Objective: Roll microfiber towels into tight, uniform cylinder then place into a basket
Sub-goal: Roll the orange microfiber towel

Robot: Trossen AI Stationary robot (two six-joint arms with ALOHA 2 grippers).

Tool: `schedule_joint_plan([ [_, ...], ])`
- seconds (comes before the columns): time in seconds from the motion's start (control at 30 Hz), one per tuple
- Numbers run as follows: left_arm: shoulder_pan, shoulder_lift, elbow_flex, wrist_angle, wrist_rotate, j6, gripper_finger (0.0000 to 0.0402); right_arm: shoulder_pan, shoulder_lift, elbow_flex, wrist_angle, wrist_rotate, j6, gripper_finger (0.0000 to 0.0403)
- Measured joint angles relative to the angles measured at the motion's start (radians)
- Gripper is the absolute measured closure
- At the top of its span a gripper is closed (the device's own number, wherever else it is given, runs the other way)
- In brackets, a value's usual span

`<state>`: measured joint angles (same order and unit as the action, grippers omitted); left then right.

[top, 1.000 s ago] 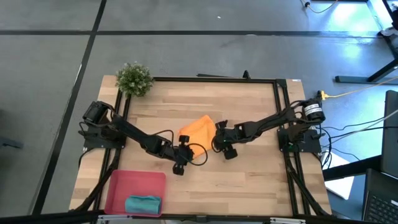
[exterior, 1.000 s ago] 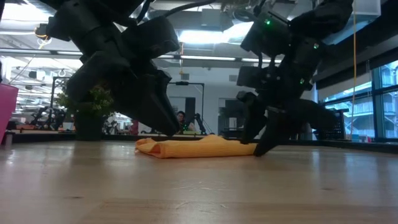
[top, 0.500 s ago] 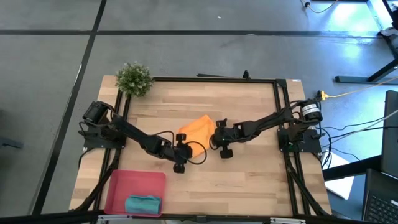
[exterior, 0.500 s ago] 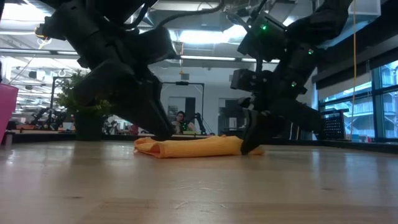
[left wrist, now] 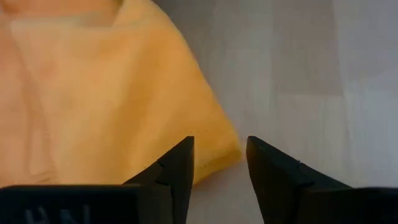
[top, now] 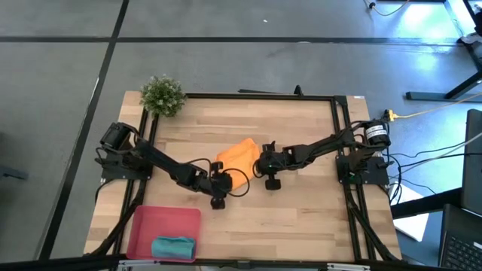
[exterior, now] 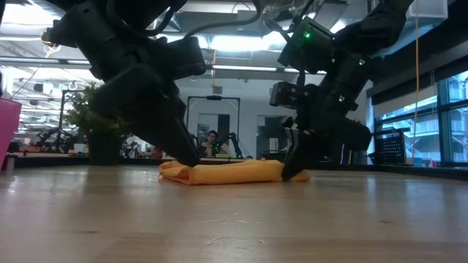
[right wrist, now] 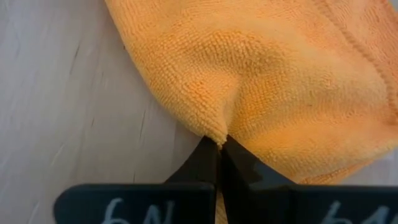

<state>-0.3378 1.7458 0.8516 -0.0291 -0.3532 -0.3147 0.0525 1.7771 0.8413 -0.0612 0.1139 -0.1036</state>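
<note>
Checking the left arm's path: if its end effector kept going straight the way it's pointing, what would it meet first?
Probably the orange towel: its corner lies between the left end effector's open fingertips.

Potted plant (top: pixel 163 95) at table (top: pixel 301 211) corner

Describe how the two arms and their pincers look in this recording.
Both arms are dark, jointed, with black cables looping alongside. The left pincer and the right pincer end in black wedge-shaped fingers. White characters mark the finger mounts, and a green light glows on an arm in the low view.

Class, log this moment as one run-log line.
right gripper: shut on orange towel edge | left gripper: open at towel corner | teal towel: in basket
</note>
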Motion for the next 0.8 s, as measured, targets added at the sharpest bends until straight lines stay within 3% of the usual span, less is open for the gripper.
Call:
schedule_joint_plan([
  [0.6, -0.006, 0.093, 0.005, -0.01, -0.03, 0.033, 0.0257, -0.002, 0.0, 0.0, 0.005, -0.002, 0.025, 0.04],
  [0.7, -0.008, 0.095, 0.006, -0.028, -0.043, 0.034, 0.0278, -0.002, 0.0, 0.0, 0.006, -0.002, 0.025, 0.04],
  [0.8, -0.008, 0.096, 0.006, -0.032, -0.05, 0.036, 0.0325, -0.002, 0.0, 0.0, 0.007, -0.002, 0.04, 0.04],
])
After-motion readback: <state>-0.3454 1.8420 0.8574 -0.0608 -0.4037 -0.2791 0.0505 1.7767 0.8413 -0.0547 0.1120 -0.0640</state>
